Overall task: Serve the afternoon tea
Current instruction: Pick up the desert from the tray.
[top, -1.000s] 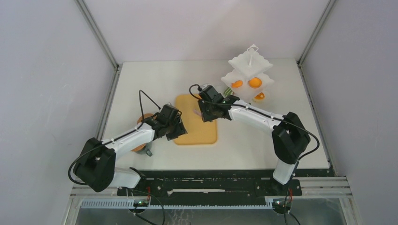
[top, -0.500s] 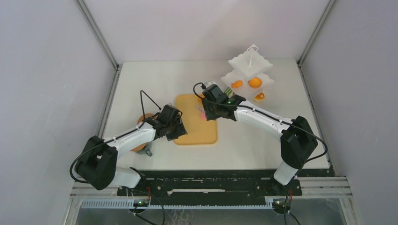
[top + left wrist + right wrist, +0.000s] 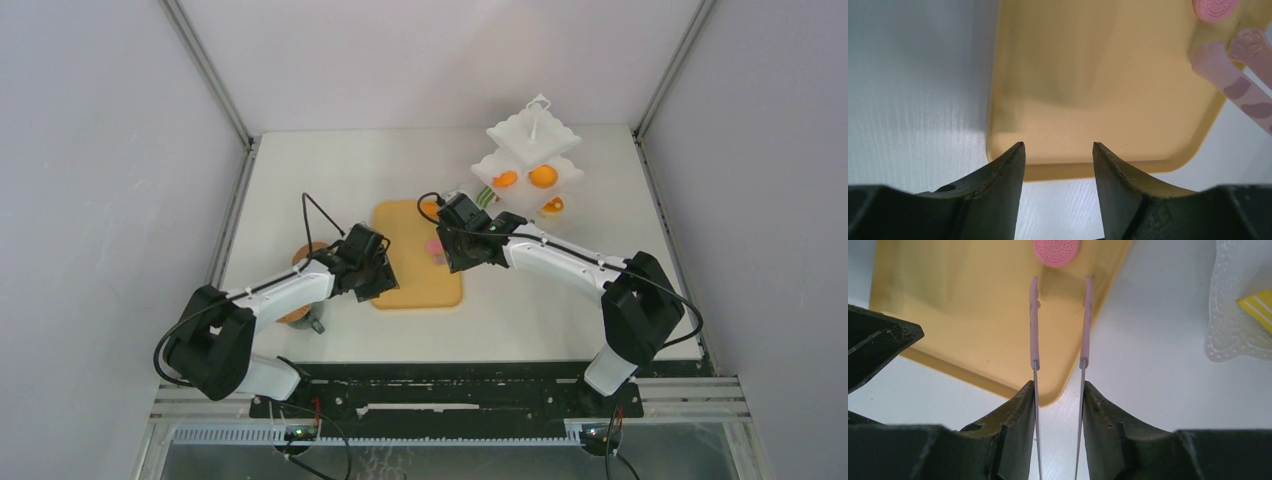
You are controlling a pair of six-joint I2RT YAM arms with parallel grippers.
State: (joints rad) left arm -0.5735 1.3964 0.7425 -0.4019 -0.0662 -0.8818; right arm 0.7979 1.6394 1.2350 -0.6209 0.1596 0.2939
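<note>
The right gripper [image 3: 1058, 390] has drawn back toward the near side and a little to the right, and the pink round [image 3: 1055, 250] now lies uncovered on the board [image 3: 973, 315]. The left arm has barely shifted.

The right fingers are clamped on the tongs [image 3: 1034, 320], one blade pressed against each finger. The two pink blades run forward side by side with a gap between them. Their tips stop just short of the round, which lies beyond them near the board's right edge, flat and free of the tongs.

The left gripper [image 3: 1058, 150] hangs over the board's near left corner. Its fingers stand apart with nothing between them, only bare board below. From its camera the paw-shaped tips of the tongs show at the far right, close to the round.

The board lies flat in the middle of the table [image 3: 330, 170]. Behind it to the right stands the white tiered stand [image 3: 531, 130], with three orange tarts [image 3: 543, 176] on its lower tiers. A yellow striped wedge [image 3: 1255, 307] sits on a lower tray of the stand, well apart from the tongs. By the left arm a cork coaster [image 3: 306, 250] peeks out, mostly hidden by the arm.
</note>
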